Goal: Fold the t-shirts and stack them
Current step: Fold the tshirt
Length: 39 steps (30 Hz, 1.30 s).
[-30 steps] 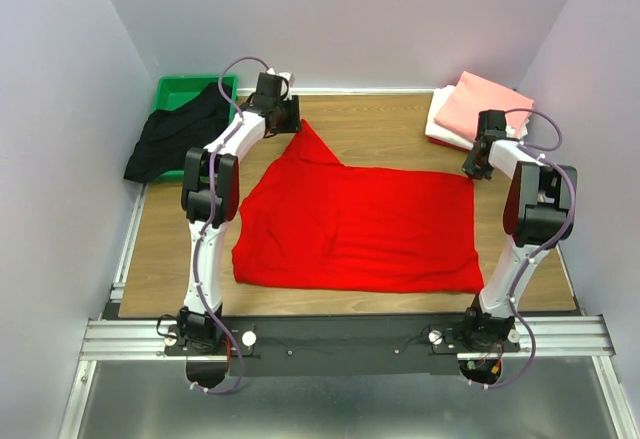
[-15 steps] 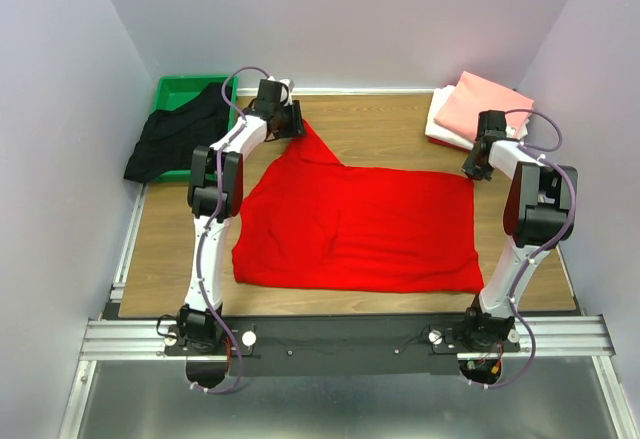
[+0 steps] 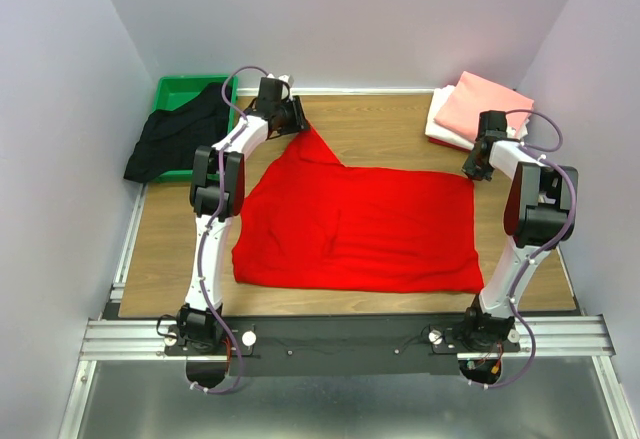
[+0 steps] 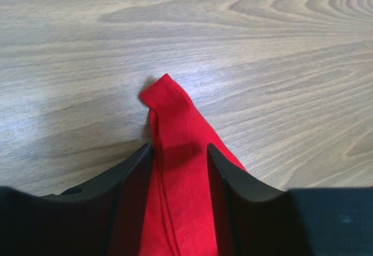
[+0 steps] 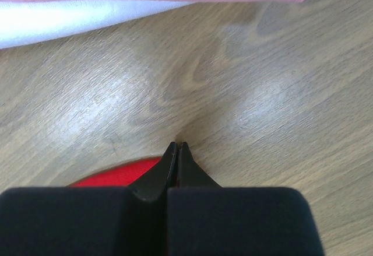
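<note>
Obs: left hand [image 4: 179,148] open astride red t-shirt [image 3: 360,224] sleeve tip, poised to pinch; right hand [image 5: 176,145] closed at its far-right corner, probably anchoring it.

Layout around the spread t-shirt [image 3: 360,229], which lies flat mid-table [image 3: 400,119].

Behind and to the left of it, a tray [image 3: 178,91] sits at the far-left corner, with a loose t-shirt [image 3: 175,139] draped in it and over its near rim. Behind and to the right, the upper folded t-shirt [image 3: 485,102] lies on the lower folded t-shirt [image 3: 440,124]. Its far-left corner lies between the fingers of the left gripper [image 3: 296,119]; the right gripper [image 3: 473,169] sits at its far-right corner.
</note>
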Motion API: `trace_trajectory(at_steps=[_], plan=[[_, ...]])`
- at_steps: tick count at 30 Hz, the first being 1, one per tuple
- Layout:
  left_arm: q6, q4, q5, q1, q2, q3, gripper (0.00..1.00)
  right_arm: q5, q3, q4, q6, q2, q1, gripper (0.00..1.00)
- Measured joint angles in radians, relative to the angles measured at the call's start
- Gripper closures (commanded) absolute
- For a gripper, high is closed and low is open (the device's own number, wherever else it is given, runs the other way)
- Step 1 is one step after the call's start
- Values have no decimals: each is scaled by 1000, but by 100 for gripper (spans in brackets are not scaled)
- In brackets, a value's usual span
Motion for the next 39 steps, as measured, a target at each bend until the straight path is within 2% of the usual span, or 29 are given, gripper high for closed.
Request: trace_trajectory(at_steps=[8, 14, 17, 19, 30, 39], plan=[[-32, 35, 17, 0, 7, 7, 65, -10, 0, 0, -1, 0, -1, 100], [-44, 39, 27, 0, 28, 27, 68, -14, 0, 0, -1, 0, -1, 100], [-50, 37, 28, 0, 39, 38, 83, -16, 0, 0, -1, 0, -1, 100], [-55, 37, 31, 0, 43, 43, 100, -17, 0, 0, -1, 0, -1, 100], [-79, 39, 37, 3, 39, 43, 100, -35, 0, -7, -1, -3, -1, 100], [-129, 80, 90, 25, -42, 40, 100, -72, 5, -46, -1, -24, -1, 100]])
